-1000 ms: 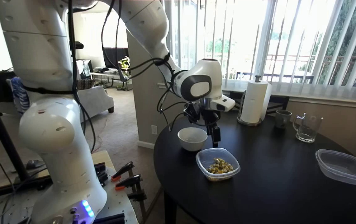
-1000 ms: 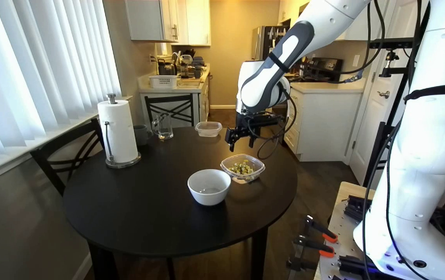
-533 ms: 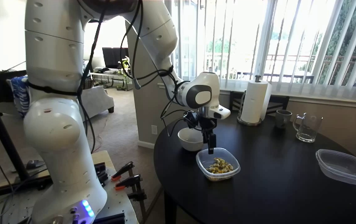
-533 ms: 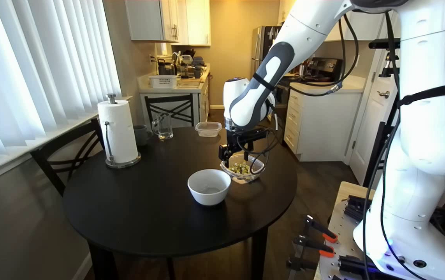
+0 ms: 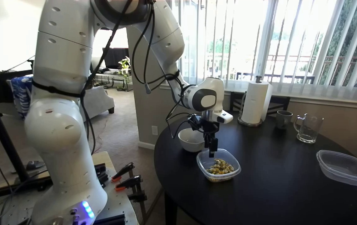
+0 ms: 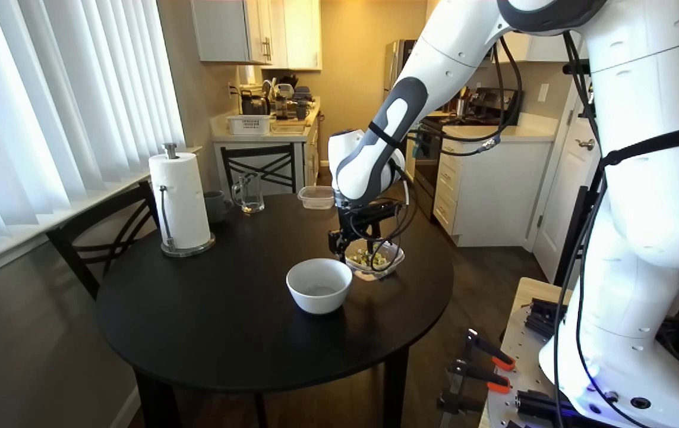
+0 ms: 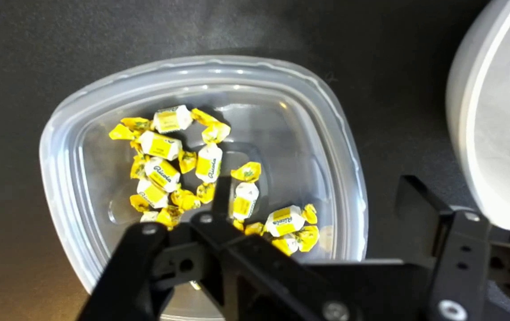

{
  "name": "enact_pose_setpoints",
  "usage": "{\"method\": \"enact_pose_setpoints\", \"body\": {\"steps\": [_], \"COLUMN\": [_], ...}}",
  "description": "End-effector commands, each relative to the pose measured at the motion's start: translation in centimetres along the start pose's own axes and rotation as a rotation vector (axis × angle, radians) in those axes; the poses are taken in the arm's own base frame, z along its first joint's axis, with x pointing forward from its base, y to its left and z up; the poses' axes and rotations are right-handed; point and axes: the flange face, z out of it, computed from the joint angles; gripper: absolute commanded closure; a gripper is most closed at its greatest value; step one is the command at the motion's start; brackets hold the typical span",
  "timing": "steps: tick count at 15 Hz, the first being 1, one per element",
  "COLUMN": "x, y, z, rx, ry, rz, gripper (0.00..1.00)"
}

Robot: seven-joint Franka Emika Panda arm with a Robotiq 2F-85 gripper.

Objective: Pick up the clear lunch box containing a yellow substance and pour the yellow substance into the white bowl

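Observation:
The clear lunch box point(image 5: 205, 161) stands upright on the dark table, beside the white bowl point(image 5: 190, 145). The yellow substance is a heap of yellow and white wrapped candies point(image 5: 221, 167) in the box. Box point(image 6: 369, 275) and bowl point(image 6: 318, 303) also show in an exterior view. My gripper point(image 6: 356, 255) points down, low over the box. In the wrist view my gripper point(image 7: 319, 189) is open: one finger is over the inside of the box point(image 7: 277, 116), above the candies point(image 7: 163, 171). The other finger is outside its wall, on the side of the bowl point(image 7: 504, 111). Nothing is held.
On the table point(image 5: 275, 197) stand a larger clear container point(image 5: 344, 170), a glass mug point(image 5: 308, 131), a grey cup point(image 5: 283, 119) and a paper-towel roll point(image 5: 255, 101). The bowl is close beside the gripper's outer finger. Cables hang from the arm.
My gripper has come down over the box and moved across toward the bowl, so its fingers now lie on either side of the box wall. The box and the bowl have not moved.

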Motion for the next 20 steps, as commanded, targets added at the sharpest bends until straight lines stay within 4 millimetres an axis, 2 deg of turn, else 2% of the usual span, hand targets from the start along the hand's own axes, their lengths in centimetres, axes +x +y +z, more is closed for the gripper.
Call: {"method": "enact_pose_setpoints", "body": {"steps": [1, 3, 10, 12, 14, 17, 20], "x": [0.9, 1.2, 2.1, 2.2, 2.4, 2.7, 2.1], "y": [-0.1, 0.0, 0.1, 0.0, 0.1, 0.4, 0.7], "z": [-0.2, 0.0, 2.9, 2.9, 2.1, 1.1, -1.1], "rx": [0.016, 0.017, 0.040, 0.052, 0.066, 0.095, 0.156], "ry": [-0.027, -0.038, -0.139, -0.146, -0.143, -0.136, -0.117], "rz": [0.009, 0.021, 0.051, 0.055, 0.062, 0.071, 0.061], "gripper": [0.37, 0.51, 0.96, 0.99, 0.96, 0.96, 0.98]}}
